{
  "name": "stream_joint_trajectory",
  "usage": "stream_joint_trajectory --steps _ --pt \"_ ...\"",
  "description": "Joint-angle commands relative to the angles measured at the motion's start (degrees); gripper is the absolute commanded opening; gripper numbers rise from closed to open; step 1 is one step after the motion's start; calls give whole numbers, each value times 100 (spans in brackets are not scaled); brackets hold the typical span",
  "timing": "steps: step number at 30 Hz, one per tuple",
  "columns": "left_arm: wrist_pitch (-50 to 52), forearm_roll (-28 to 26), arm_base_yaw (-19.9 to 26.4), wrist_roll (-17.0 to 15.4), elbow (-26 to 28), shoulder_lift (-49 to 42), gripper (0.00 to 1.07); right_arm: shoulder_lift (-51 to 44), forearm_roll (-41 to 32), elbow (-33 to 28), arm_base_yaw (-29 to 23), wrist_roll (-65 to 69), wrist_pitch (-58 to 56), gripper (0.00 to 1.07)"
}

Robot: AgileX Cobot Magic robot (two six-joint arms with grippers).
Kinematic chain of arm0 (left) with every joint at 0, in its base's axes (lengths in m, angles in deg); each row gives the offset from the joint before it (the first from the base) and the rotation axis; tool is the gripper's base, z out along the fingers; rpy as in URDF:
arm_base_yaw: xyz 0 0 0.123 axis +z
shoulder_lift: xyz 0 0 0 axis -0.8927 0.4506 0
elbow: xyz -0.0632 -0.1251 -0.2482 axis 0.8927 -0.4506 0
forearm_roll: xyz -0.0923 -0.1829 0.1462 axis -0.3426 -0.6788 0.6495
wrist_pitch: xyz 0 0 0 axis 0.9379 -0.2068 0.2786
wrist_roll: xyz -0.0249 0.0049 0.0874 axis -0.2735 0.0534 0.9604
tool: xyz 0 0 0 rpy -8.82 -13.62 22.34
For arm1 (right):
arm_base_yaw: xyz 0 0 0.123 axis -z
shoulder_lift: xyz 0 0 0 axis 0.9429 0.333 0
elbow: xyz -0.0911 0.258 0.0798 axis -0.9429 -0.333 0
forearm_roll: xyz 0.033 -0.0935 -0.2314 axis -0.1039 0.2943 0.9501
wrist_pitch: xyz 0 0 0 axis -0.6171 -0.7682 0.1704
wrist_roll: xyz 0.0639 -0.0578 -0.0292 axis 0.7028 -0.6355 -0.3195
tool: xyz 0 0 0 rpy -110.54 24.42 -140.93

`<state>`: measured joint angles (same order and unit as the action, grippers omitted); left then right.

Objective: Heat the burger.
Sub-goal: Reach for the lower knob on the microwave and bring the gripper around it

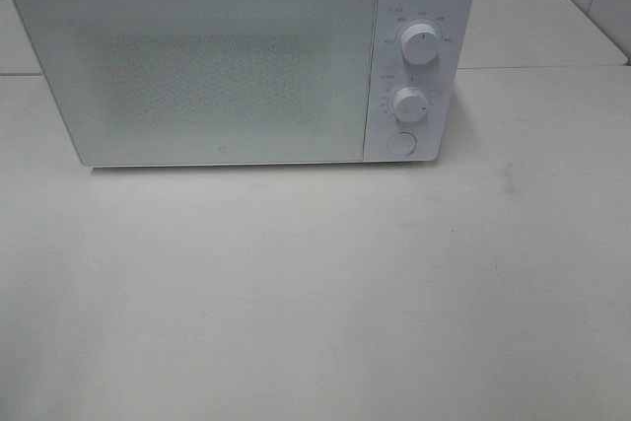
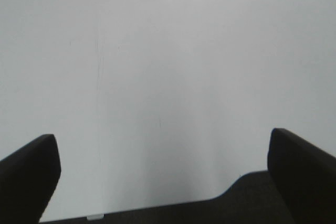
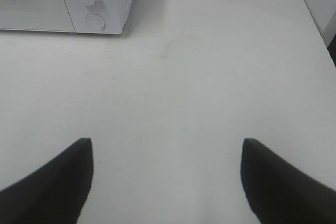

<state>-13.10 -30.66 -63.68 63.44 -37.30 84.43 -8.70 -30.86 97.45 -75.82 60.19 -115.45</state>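
The microwave stands shut on the table. The burger shows in no view; it may sit behind the frosted door, which hides the inside. The left gripper and right gripper hang over the table, jaws spread wide, holding nothing. The likely next move is pressing the round button to open the door.

We see only the microwave in the way, standing at the back of the desk with its door shut; bare desk in front and to its right leaves the left claw and right claw free passage
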Motion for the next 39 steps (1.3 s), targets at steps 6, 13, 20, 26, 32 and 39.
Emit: stream_joint_trajectory --steps 6,13,20,26,32,39 --pt "52 -29 17 -6 -11 -1163 100 -143 -6 -6 40 -69 40 75" --pt "57 -29 17 0 -11 -1811 100 -143 -6 -6 40 -69 40 75" --pt "63 -34 17 0 -17 -1788 100 -138 -6 -6 40 -69 40 75" --pt "63 -34 17 0 -17 -1782 100 -138 -6 -6 40 -69 40 75" --pt "63 -34 17 0 -17 -1782 100 -138 -6 -6 40 -69 40 75" --pt "63 -34 17 0 -17 -1782 100 -138 -6 -6 40 -52 40 75"
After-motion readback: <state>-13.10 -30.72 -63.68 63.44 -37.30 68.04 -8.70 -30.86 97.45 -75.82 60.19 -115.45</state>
